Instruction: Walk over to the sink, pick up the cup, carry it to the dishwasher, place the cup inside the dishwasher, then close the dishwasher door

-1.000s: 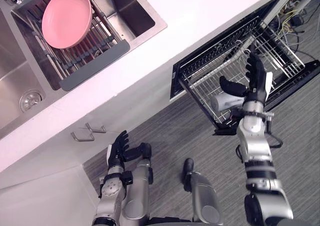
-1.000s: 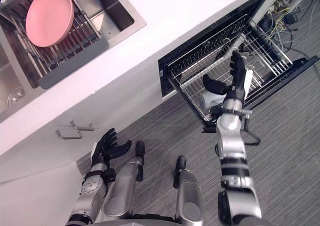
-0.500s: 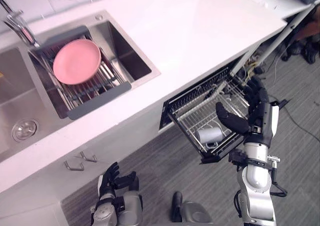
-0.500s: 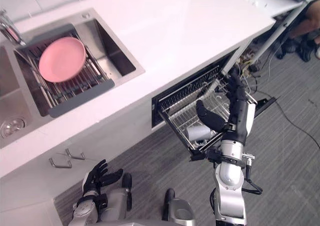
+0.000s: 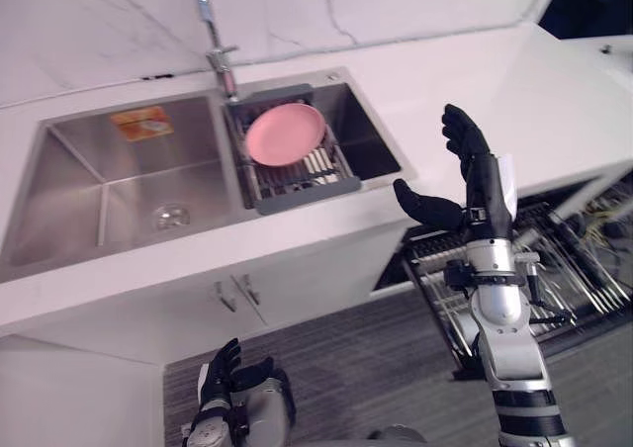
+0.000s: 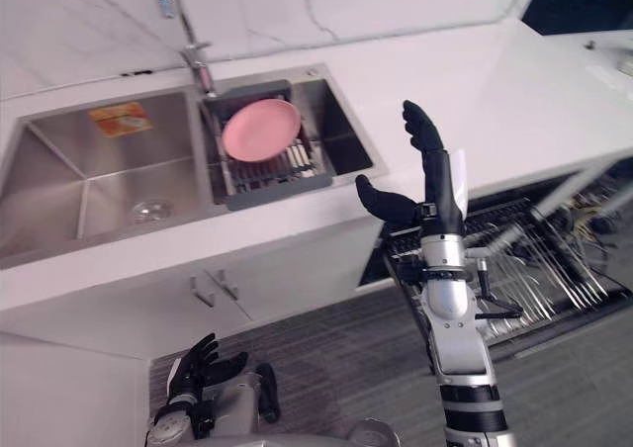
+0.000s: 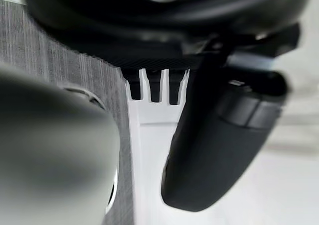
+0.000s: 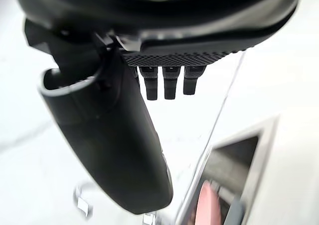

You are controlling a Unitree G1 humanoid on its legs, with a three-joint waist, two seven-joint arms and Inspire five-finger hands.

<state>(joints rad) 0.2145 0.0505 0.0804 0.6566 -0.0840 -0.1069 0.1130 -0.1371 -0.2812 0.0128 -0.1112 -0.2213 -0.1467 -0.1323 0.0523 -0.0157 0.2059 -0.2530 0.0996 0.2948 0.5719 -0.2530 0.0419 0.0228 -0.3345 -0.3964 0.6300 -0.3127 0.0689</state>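
We hold our right hand up at centre right, dark fingers straight, thumb apart, empty. Behind it, lower right, the dishwasher stands open, its shiny wire rack pulled out; we cannot tell where the cup lies. Our left hand hangs relaxed, lower left.

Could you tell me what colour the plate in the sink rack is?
Pink; the plate shows best in the left eye view.

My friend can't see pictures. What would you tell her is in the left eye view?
The robot's right hand is raised, fingers open, before a white counter, with a pulled-out dishwasher rack below. A pink plate sits on a drying rack in the steel sink; the left hand hangs open low down.
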